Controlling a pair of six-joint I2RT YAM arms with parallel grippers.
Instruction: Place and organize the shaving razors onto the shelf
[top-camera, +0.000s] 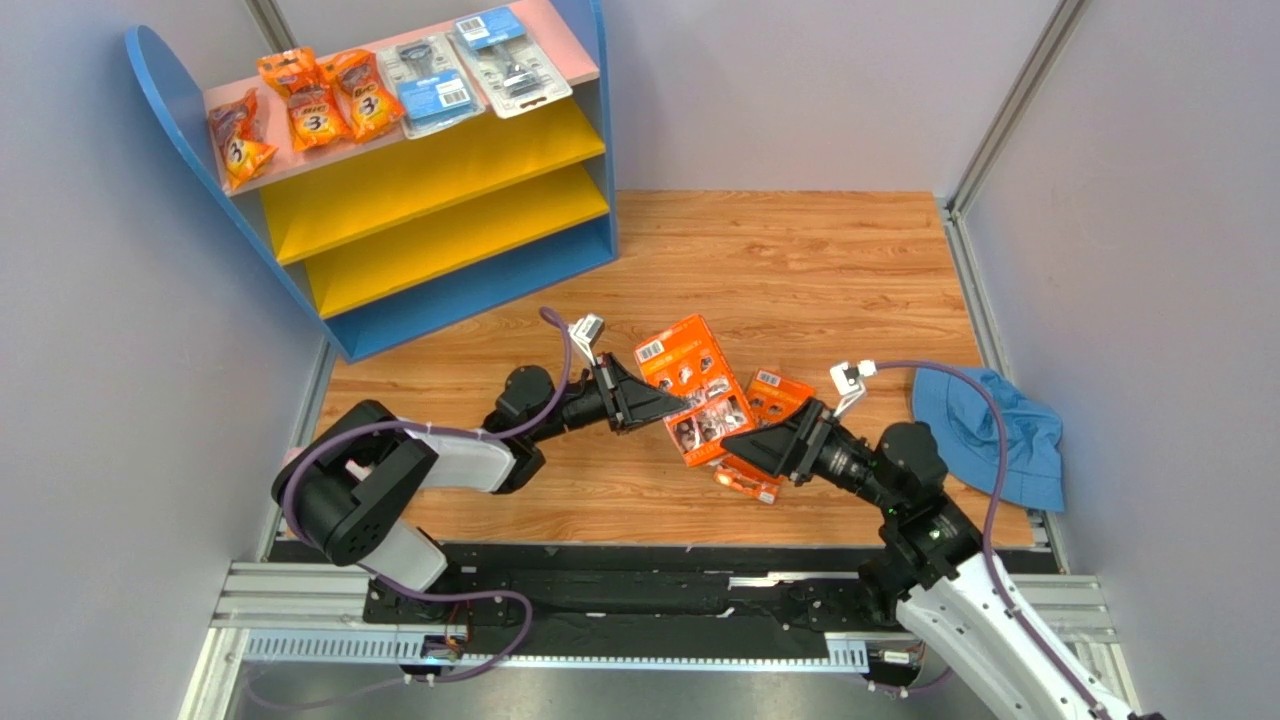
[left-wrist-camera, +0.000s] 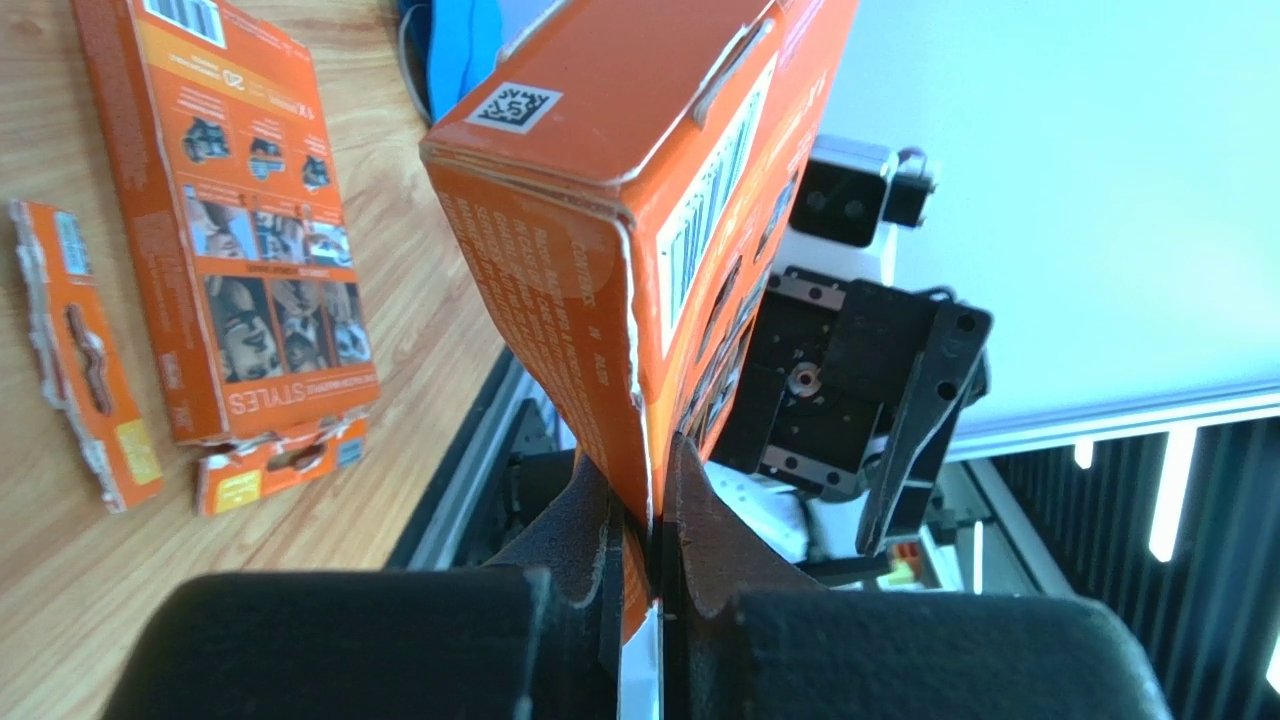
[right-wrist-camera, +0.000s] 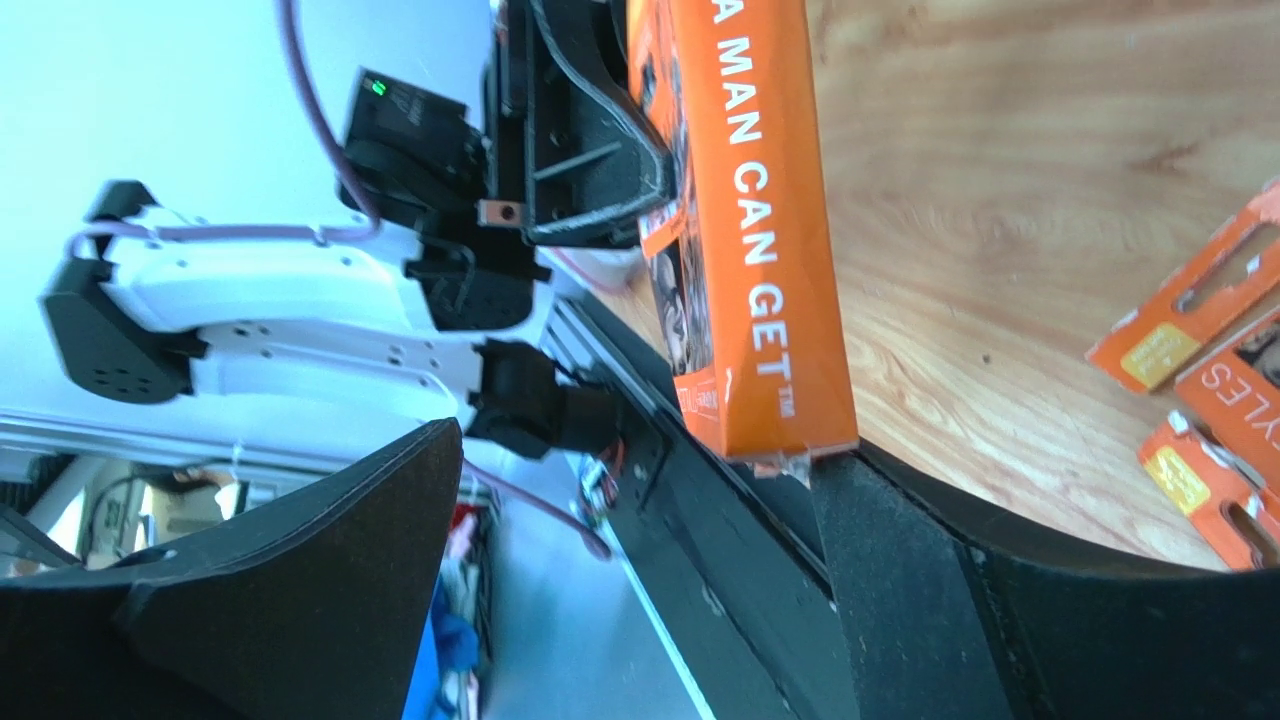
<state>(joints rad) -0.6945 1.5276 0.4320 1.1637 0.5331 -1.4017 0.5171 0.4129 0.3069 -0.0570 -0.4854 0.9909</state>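
My left end effector (left-wrist-camera: 639, 525) was clamped on one edge of a wide orange razor box (left-wrist-camera: 601, 225), holding it above the near-middle bench (top-camera: 812, 255). My right end effector (right-wrist-camera: 631, 578) stood apart beside it. I judged the box light and stiff, so an edge pinch suited it. The shelf (top-camera: 181, 105) stood far left, with bare yellow boards and open wood between.

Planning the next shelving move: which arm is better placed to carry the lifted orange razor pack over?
Left. The left gripper is shut on the orange razor pack, and the shelf stands at the far left. The right gripper is open, holding nothing.
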